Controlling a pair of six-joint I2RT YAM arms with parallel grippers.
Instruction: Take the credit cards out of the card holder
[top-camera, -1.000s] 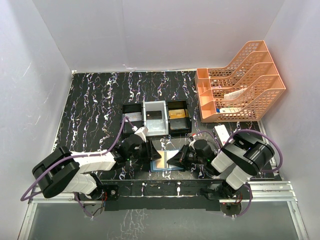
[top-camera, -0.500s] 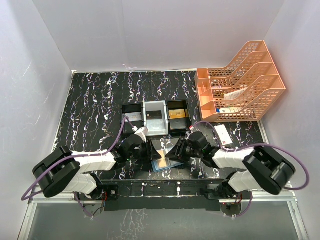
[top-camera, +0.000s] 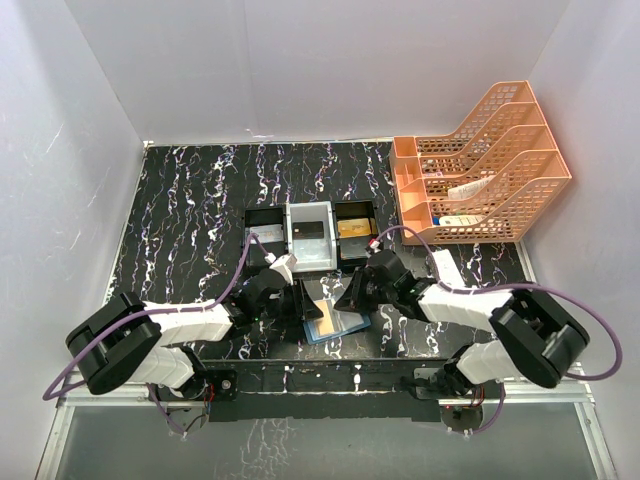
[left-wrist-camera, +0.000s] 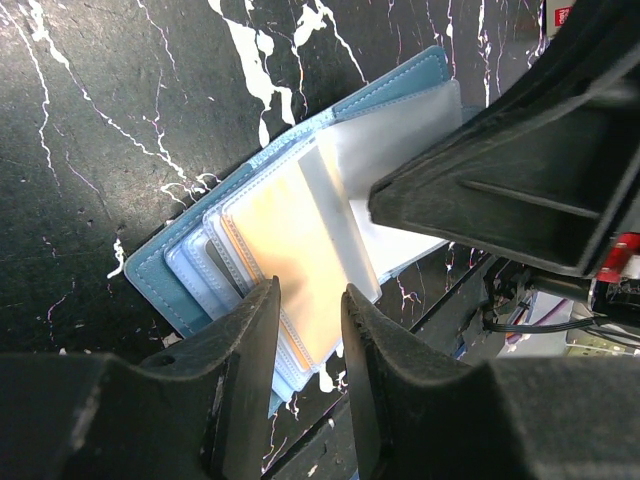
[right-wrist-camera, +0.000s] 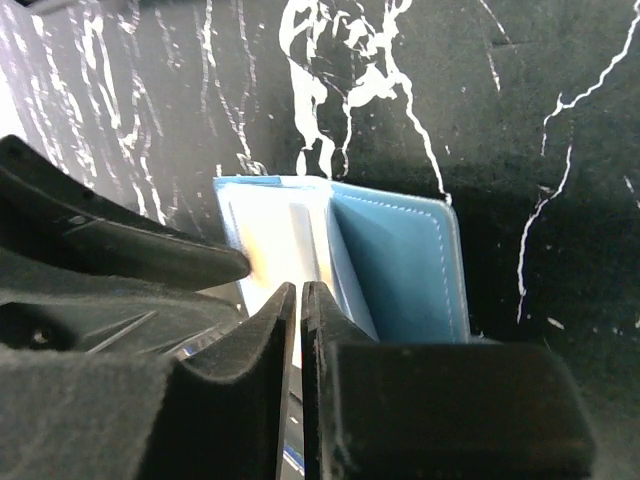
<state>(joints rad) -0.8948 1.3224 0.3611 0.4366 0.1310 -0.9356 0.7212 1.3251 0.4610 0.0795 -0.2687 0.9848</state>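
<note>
The blue card holder (left-wrist-camera: 165, 275) lay open on the marbled table (top-camera: 190, 220), directly beneath both sets of fingertips, which faced each other across it. The left gripper (left-wrist-camera: 307, 305) showed a narrow gap and gripped nothing visible. The right gripper (right-wrist-camera: 301, 300) had its fingers pressed almost together at the clear sleeves; whether a card sat between them could not be told. A gold-tan card (left-wrist-camera: 290, 230) showed in a sleeve just ahead of the left fingertips. The left should probably pin the holder while the right draws the card straight along its sleeve. A three-compartment tray (top-camera: 287, 232) stood near, beyond both grippers, and the table's edge was close behind them, leaving room mostly sideways.
</note>
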